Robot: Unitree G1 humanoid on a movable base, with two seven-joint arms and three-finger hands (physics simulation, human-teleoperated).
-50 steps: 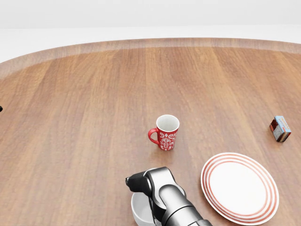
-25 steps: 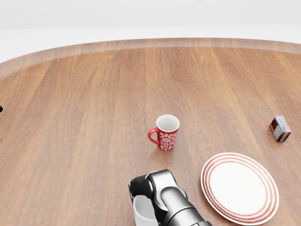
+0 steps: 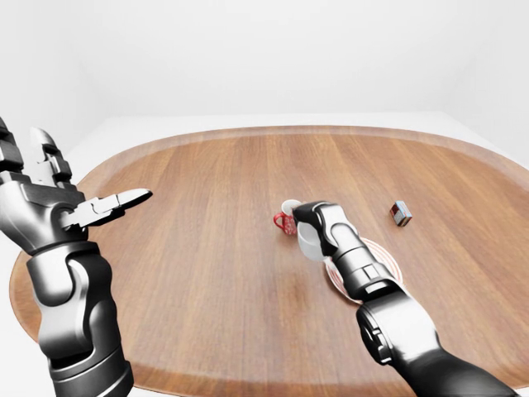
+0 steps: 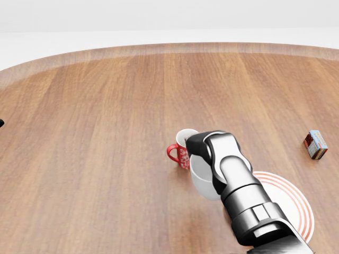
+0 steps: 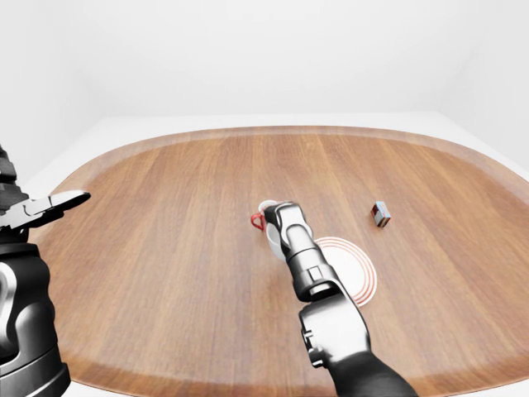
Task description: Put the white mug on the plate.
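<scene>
While the left hand (image 3: 62, 207) waits at nine o'clock in the left-eye view, fingers splayed and empty, the head view shows the right hand (image 4: 204, 151) clasping the white mug (image 4: 203, 181) between red mug (image 4: 177, 152) and plate (image 4: 296, 206), presumably for transfer.

The right hand (image 4: 204, 145) is closed in a grip with arm outstretched; the left hand (image 3: 58, 203) is raised, fingers spread.

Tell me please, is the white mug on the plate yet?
Not yet: the right robot hand holds the white mug beside the red mug, left of the plate.
</scene>
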